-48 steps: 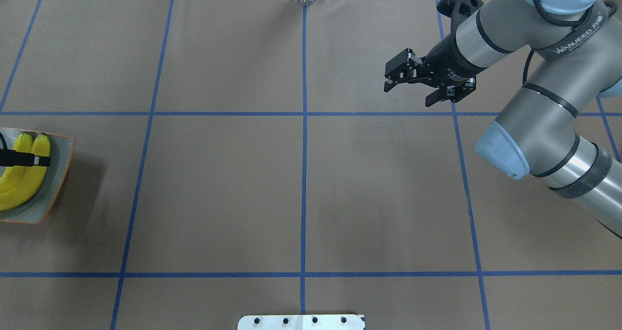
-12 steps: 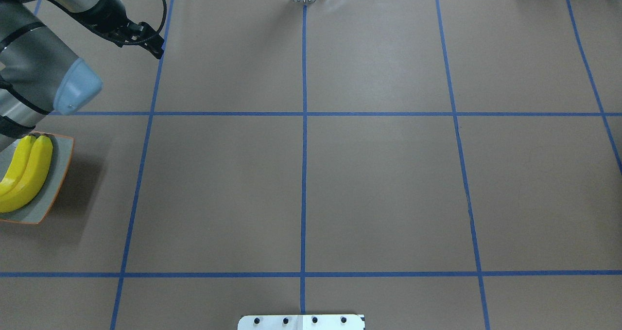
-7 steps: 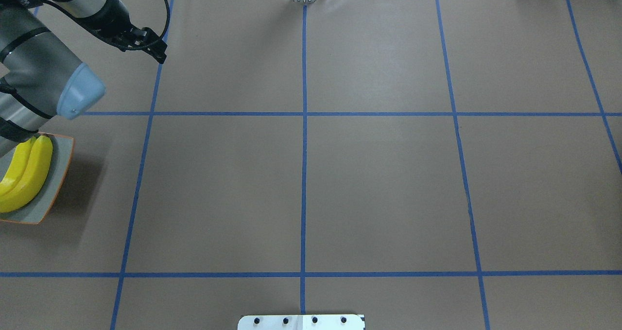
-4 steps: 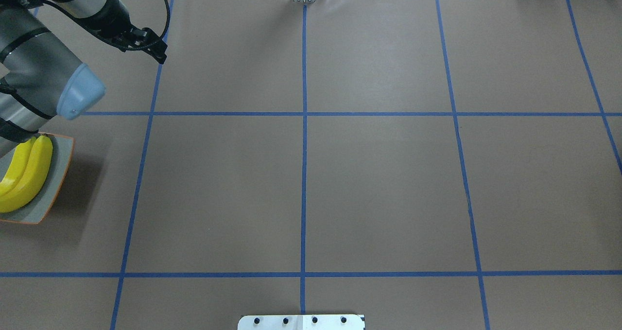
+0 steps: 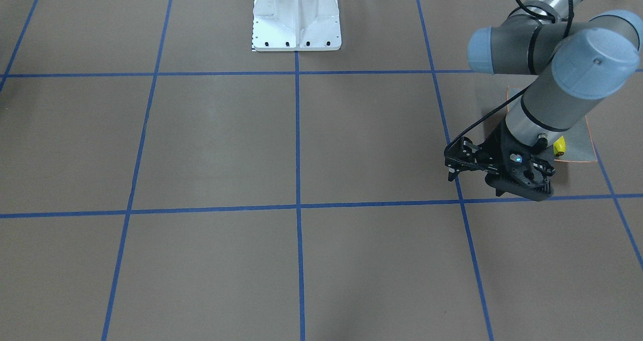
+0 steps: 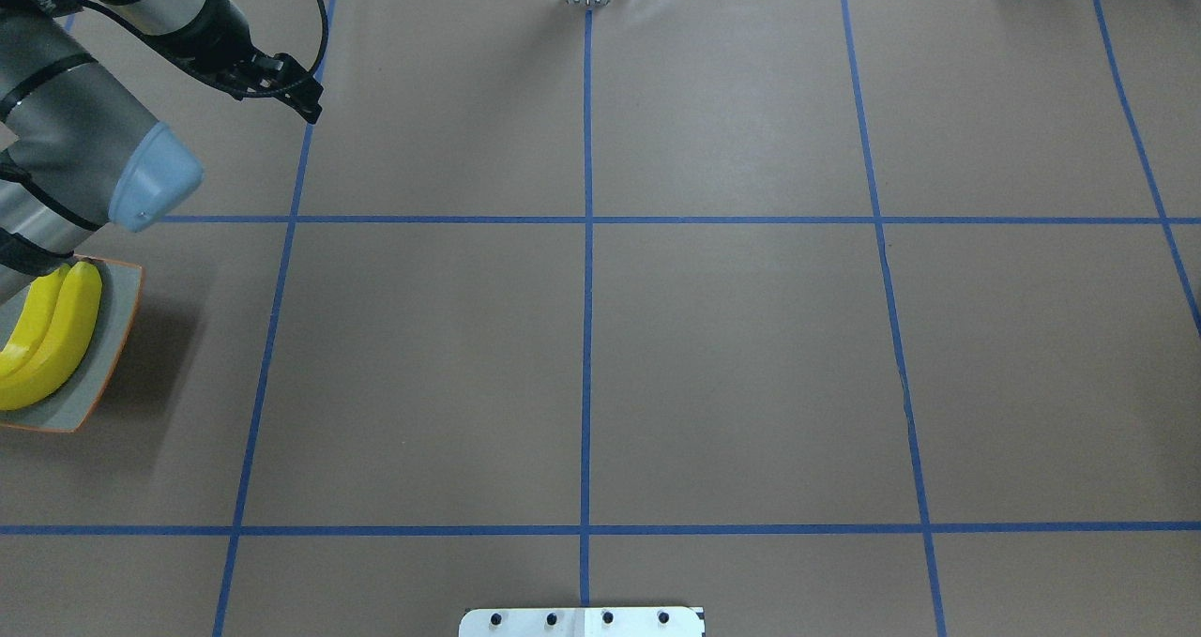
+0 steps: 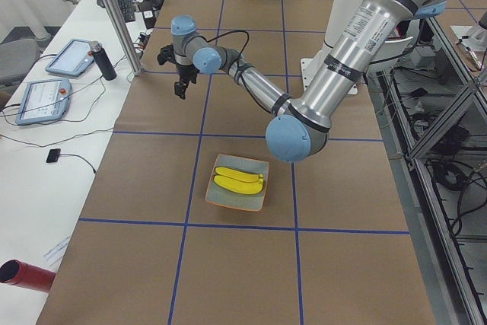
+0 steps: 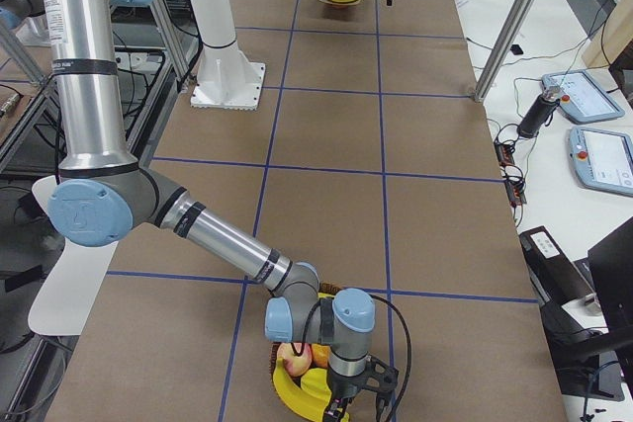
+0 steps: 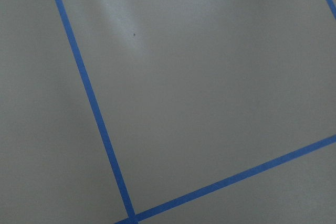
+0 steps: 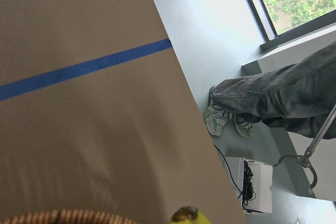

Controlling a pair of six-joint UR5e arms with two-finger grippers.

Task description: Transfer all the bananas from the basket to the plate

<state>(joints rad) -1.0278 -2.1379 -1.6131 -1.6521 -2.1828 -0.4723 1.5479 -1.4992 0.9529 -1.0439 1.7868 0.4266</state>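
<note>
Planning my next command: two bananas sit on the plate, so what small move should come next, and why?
Probably ease the right gripper down onto a banana in the basket and close. It hangs close over that fruit, its grip hidden from view. The plate has bare glaze beside its two bananas, and the left gripper hovers clear of it.

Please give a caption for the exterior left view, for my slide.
Two bananas lie on the plate; the left gripper hovers above the table beyond.

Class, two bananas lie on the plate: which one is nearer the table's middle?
The banana on the right in the overhead view, beside the bare grey strip of the plate. The other banana lies left of it, at the view's edge.
</note>
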